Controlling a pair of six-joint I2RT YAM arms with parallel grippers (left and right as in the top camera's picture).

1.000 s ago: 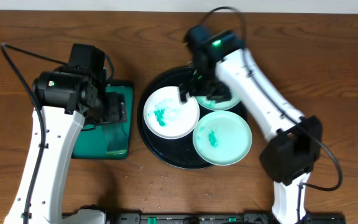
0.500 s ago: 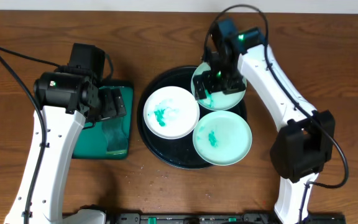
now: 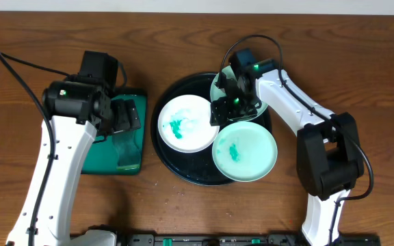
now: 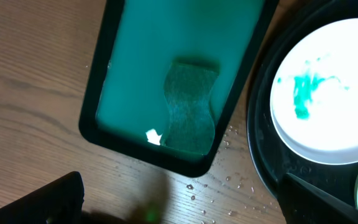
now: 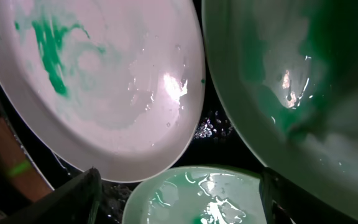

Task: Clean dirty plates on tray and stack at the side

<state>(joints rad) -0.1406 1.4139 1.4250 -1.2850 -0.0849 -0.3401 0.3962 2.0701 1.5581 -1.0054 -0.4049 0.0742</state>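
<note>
**A:** Plates, three and all smeared, lie on the black tray. Why does the left gripper hang, fingers spread, above the sponge in the green tray?

**B:** Probably to fetch the sponge. The right gripper, jaws apart and empty, sits low where the plates meet, likely to take the rear mint plate by its rim.

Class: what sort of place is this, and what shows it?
Likely a robot lab bench staged for dishwashing: a wooden table, smeared plates on a round black tray, a sponge in a green tray.
</note>
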